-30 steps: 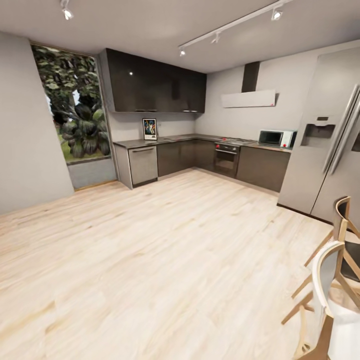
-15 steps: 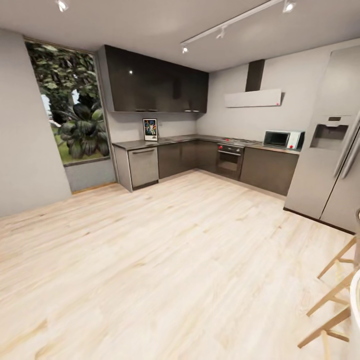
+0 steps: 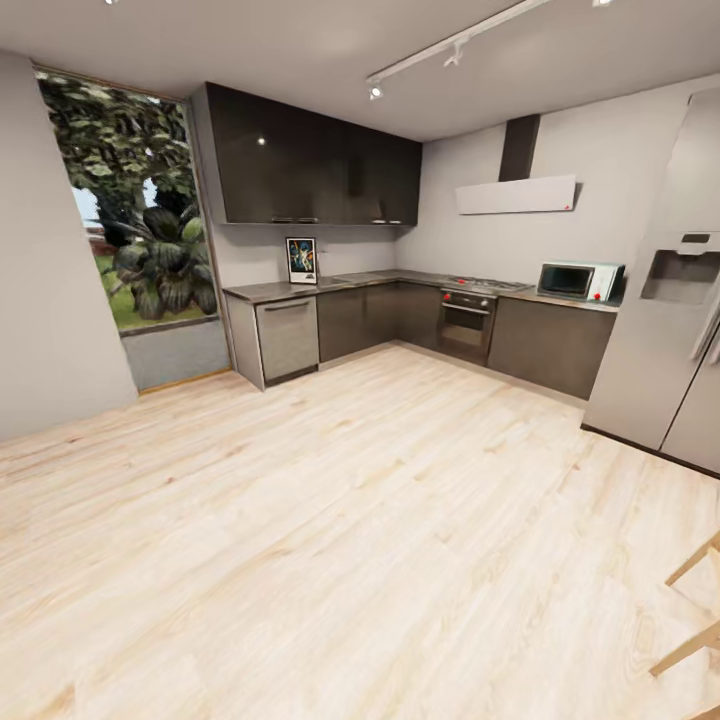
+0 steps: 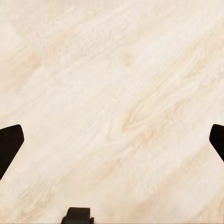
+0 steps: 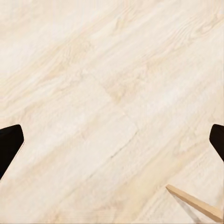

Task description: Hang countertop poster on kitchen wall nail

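The poster (image 3: 300, 260) stands upright at the back of the kitchen countertop (image 3: 270, 290), leaning on the grey wall under the dark upper cabinets, far across the room. The countertop runs in an L past a gas hob (image 3: 487, 284). No wall nail can be made out at this distance. My left gripper (image 4: 112, 140) hangs over bare wooden floor, its dark fingertips (image 4: 9, 144) wide apart, open and empty. My right gripper (image 5: 112, 140) is likewise open over the floor, with nothing between its fingers.
Light wood floor (image 3: 330, 500) stretches between me and the cabinets. A tall window (image 3: 130, 215) with plants is at the left, an oven (image 3: 466, 322) and microwave (image 3: 575, 281) at the back, a steel fridge (image 3: 670, 330) at the right. Wooden chair legs (image 3: 690, 610) (image 5: 196, 205) stand close by.
The whole view has shifted: the kitchen has drawn nearer and the chair has slid almost out at the lower right, so the camera has moved forward and left. The poster stays on the countertop.
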`<state>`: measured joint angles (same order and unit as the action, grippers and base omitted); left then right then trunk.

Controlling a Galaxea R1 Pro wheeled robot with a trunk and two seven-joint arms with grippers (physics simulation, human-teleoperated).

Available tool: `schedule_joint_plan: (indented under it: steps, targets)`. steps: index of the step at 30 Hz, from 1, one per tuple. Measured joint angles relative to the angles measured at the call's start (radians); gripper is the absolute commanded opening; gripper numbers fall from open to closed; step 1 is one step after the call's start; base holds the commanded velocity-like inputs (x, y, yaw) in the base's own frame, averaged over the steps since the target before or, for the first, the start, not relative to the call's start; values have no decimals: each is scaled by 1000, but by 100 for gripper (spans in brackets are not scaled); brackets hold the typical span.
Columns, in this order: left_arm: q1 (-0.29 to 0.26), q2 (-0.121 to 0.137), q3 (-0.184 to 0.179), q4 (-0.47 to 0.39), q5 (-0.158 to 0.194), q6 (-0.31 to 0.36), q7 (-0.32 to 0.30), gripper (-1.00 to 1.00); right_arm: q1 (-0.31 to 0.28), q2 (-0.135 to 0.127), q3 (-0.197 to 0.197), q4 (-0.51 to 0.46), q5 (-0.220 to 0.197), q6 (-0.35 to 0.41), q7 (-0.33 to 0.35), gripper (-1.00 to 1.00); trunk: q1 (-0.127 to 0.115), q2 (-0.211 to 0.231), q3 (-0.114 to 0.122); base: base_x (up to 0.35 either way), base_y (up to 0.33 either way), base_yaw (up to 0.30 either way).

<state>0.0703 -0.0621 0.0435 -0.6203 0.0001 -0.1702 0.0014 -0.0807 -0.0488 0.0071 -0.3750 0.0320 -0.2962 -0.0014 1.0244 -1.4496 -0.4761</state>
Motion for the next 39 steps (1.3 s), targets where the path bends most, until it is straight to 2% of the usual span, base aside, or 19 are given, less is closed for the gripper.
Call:
schedule_joint_plan:
  steps: [39]
  targets:
    - [0, 0, 0, 0, 0, 0, 0, 100, 0, -1, -1, 5, 1, 0, 0, 100, 0, 0, 0, 337, 13, 0]
